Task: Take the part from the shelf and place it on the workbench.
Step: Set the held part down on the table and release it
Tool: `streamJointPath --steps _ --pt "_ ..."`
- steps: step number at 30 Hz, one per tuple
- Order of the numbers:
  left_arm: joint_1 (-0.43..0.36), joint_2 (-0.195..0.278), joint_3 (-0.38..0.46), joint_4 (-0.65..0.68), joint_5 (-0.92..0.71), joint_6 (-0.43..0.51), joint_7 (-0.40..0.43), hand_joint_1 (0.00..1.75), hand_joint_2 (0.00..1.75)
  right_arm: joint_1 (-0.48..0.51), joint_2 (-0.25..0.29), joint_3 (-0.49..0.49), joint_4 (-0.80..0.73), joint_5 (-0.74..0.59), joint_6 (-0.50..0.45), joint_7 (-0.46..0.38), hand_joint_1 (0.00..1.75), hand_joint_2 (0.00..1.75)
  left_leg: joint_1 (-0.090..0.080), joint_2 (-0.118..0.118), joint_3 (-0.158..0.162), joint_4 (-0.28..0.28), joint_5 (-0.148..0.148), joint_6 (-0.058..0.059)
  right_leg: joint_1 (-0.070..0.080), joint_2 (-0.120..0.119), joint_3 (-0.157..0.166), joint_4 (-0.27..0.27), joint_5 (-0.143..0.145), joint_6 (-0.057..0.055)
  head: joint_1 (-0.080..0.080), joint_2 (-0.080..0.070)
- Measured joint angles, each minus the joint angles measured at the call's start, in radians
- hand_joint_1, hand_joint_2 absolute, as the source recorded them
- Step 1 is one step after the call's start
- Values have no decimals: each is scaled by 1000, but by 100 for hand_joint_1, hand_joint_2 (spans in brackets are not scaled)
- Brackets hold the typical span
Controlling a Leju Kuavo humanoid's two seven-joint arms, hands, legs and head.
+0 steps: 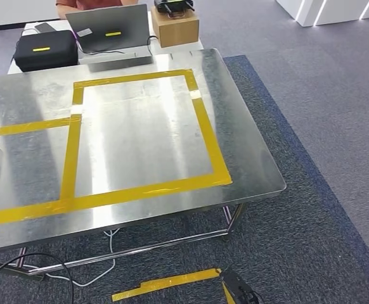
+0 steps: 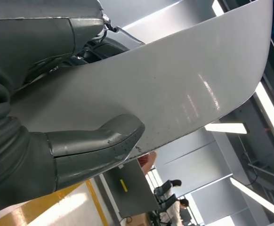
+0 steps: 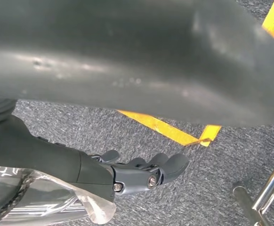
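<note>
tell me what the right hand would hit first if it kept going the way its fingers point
Likely the grey carpet: the right hand has nothing nearer ahead. The metal table leg sits off to one side; depth is unclear.

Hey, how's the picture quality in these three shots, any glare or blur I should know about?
Head view: sharp, with bright glare streaks on the steel workbench. Left wrist view: the grey part carries a reflected light streak, and ceiling lights are blown out. Right wrist view: the part is soft and dim, while the carpet is crisp.

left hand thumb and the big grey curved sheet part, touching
Touching. The left wrist view shows the left hand thumb pressed flat against the grey curved sheet part, no gap.
</note>
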Motion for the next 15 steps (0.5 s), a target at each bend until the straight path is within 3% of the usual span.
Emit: streamJointPath --steps 3,5,7,8,9,10,12,14,15 --pt "-1 5 1 0 3 0 0 175 175 -3 0 2 0 -8 1 2 0 0 5 4 16 -24 8 14 3 -14 -5 11 -13 11 1 0" --pt "-1 6 3 0 7 0 1 175 175 -6 -1 2 0 -13 1 4 0 0 10 6 26 -38 14 17 3 -38 -47 97 -62 13 4 0" --pt "1 6 6 0 10 0 1 175 175 -8 -1 2 0 -15 2 8 0 0 12 4 26 -39 14 17 -1 -51 -113 224 -117 18 5 0" --pt "2 6 7 1 10 0 2 175 175 -7 -1 2 0 -16 2 9 0 0 13 1 26 -39 13 15 -4 -53 -134 260 -123 21 5 0" --pt "3 6 8 1 11 0 2 175 175 -6 -1 2 0 -17 2 11 0 0 14 -4 26 -37 12 12 -7 -53 -137 260 -109 25 5 0" --pt "3 6 8 2 11 0 2 175 175 -6 -1 2 0 -18 2 11 0 0 17 -11 26 -35 10 7 -10 -50 -119 221 -79 28 5 0" --pt "3 6 9 2 12 0 2 175 175 -6 0 2 0 -20 2 12 0 0 22 -27 22 -20 0 -9 -20 -13 -54 93 -19 35 6 0" --pt "3 7 10 2 14 -1 2 175 175 -5 0 2 0 -22 2 14 0 0 23 -43 12 -4 -7 -26 -24 18 -15 29 -6 29 5 0" --pt "3 8 11 2 14 -1 2 175 175 -4 0 2 0 -24 3 15 0 0 24 -51 6 0 -8 -33 -21 19 -12 29 -12 22 4 0"
